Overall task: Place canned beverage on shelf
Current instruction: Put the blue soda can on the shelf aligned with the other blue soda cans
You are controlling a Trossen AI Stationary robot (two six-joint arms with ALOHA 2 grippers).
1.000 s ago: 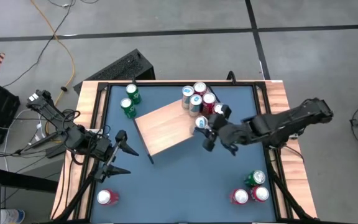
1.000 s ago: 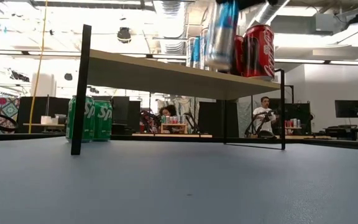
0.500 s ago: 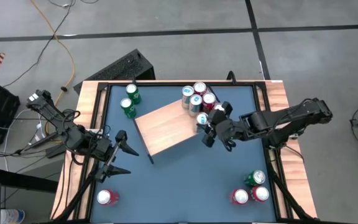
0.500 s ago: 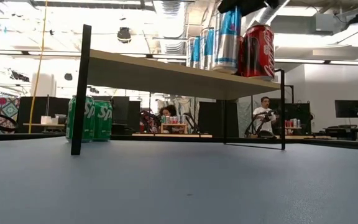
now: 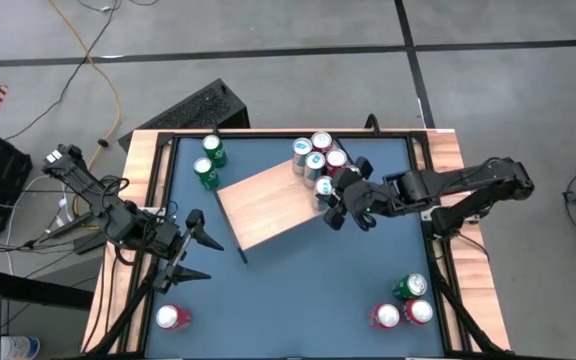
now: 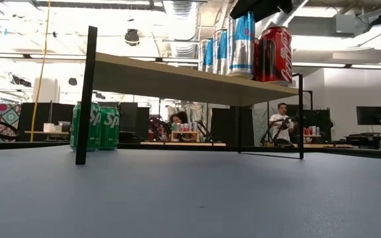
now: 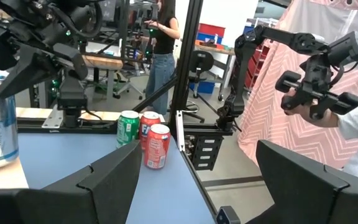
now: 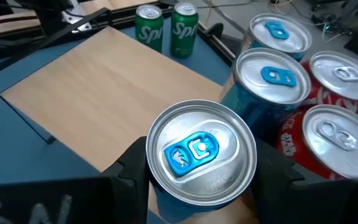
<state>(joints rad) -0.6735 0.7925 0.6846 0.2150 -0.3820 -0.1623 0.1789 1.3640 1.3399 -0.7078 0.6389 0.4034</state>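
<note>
While right gripper [image 8: 201,171] clasps blue can [image 8: 202,152] on shelf [image 5: 268,205], four cans [image 5: 315,152] crowd behind

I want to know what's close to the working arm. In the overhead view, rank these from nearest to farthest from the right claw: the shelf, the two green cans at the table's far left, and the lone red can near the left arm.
From the right claw:
1. Shelf, right beside it.
2. Two green cans, far left corner.
3. Lone red can, near left corner.
</note>
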